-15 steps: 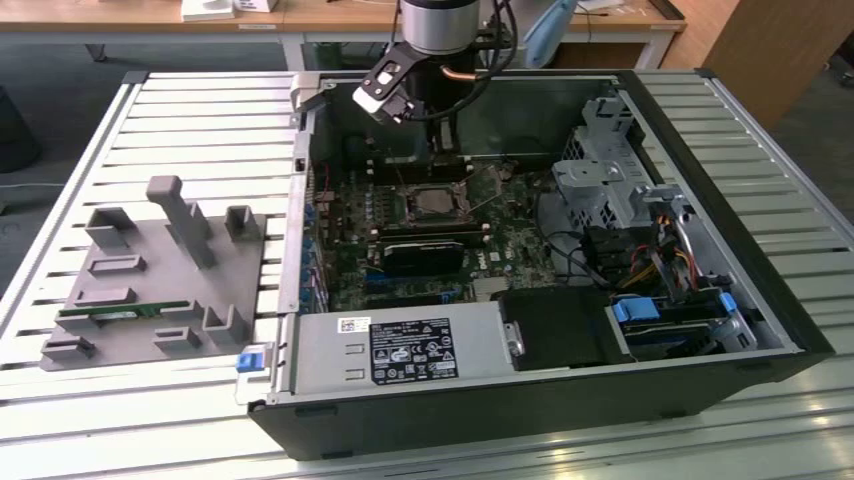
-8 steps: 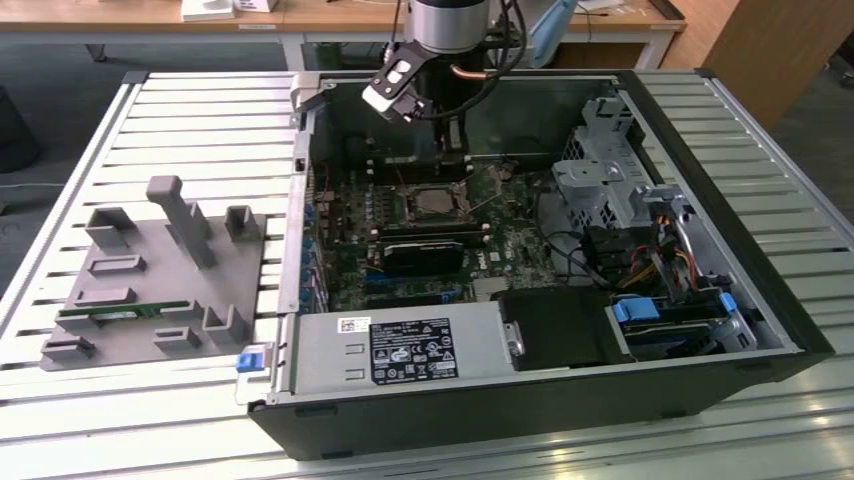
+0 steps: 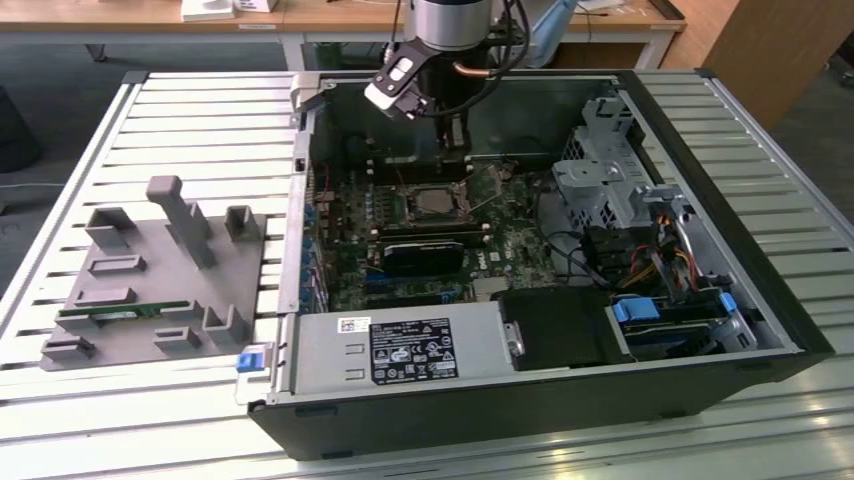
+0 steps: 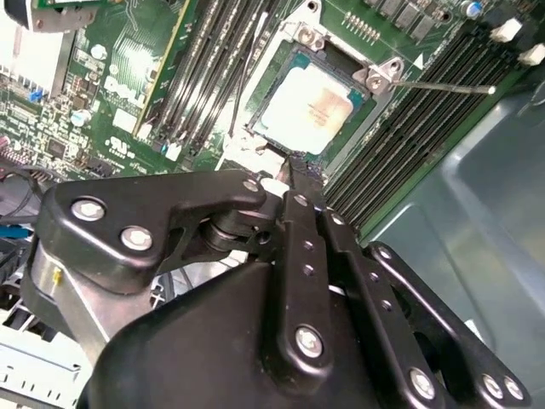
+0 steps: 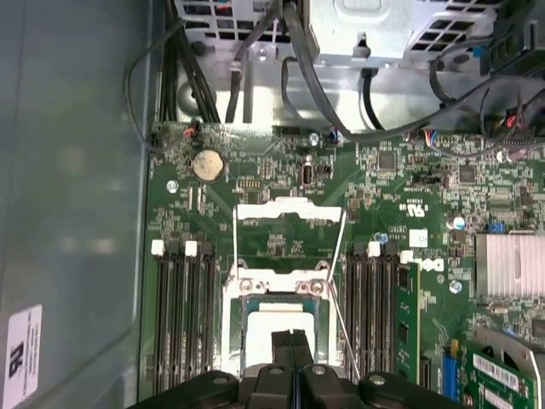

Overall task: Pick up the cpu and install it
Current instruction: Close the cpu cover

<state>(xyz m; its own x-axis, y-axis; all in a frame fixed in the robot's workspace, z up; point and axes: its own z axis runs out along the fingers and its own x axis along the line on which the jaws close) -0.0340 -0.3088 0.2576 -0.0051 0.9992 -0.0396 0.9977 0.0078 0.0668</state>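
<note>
An open computer case lies on a slatted table, and the arm reaching into it is cut off at the exterior view's upper edge. On the green motherboard the cpu sits in its socket, whose metal plate is folded back. The gripper hangs close by, fingers pressed together; in the first wrist view their tips hide part of the chip's edge, and contact with the board cannot be judged
</note>
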